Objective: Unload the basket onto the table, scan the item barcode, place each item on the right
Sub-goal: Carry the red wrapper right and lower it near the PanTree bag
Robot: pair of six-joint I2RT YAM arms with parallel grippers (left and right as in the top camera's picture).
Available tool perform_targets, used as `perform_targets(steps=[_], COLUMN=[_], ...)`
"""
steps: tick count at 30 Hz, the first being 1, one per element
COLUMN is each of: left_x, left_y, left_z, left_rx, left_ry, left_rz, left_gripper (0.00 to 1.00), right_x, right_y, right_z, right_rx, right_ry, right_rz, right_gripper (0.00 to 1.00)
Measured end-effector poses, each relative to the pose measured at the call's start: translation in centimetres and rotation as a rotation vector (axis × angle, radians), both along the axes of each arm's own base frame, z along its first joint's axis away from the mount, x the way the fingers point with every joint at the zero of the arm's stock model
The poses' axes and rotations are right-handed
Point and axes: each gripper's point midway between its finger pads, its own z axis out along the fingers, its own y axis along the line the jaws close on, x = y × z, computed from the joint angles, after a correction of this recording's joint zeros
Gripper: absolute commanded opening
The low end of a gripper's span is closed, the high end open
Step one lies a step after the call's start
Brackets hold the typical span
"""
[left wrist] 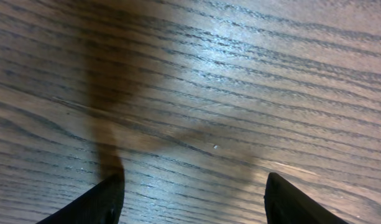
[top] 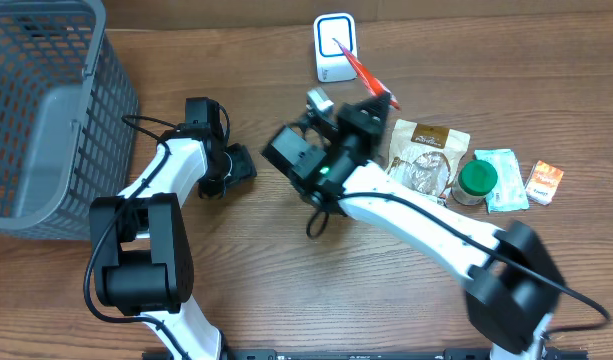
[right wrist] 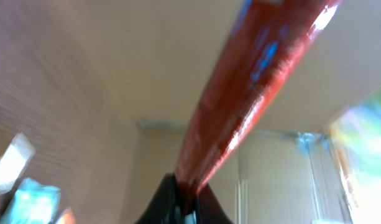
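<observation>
Between my right jaws (right wrist: 188,199), clamped on its near edge, the red packet (right wrist: 240,106) sticks straight out, its far end over the white scanner (top: 335,47). A pinch this thin may let it swivel or slip, turning the barcode off the window. My left jaws (left wrist: 193,202) stand apart, holding nothing, over bare desk (left wrist: 240,74).

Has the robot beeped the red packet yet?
Done: the right gripper is shut on the red packet, held up. In hand: its tip is over the white scanner; I can't tell whether it has scanned. Left: the brown pouch and green-lidded jar wait nearby. The left gripper hangs open, empty.
</observation>
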Motion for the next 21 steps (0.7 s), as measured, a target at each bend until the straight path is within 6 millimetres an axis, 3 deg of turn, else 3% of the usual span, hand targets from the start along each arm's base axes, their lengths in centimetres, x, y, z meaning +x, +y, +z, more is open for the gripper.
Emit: perform_targets(steps=[3,6,9,15,21], left_x=[0.0,0.0,0.0,0.0,0.0], left_y=[0.1,0.1,0.1,0.1,0.1], left_z=[0.0,0.0,0.0,0.0,0.0], left_rx=[0.008,0.008,0.007,0.007,0.008], left_ry=[0.0,0.0,0.0,0.001,-0.001], left_rz=[0.002,0.002,0.001,0.001,0.001], left_gripper=[0.65,0.66,0.66,0.65,0.65], right_x=[-2.4,-4.3,-4.6,-5.3,-5.6], right_y=[-2.3,-4.5,-6.5,-10.9,-11.1], right_z=[-2.0,-4.9,-7.5,-11.4,-14.6], right_rx=[0.221,0.499,0.714,0.896,1.028], right_ry=[0.132,0.243,0.273,0.301,0.357], right_rz=[-0.04,-0.192,-0.373,-0.649,-0.729], right_gripper=[0.04,0.04,0.04,0.04,0.04])
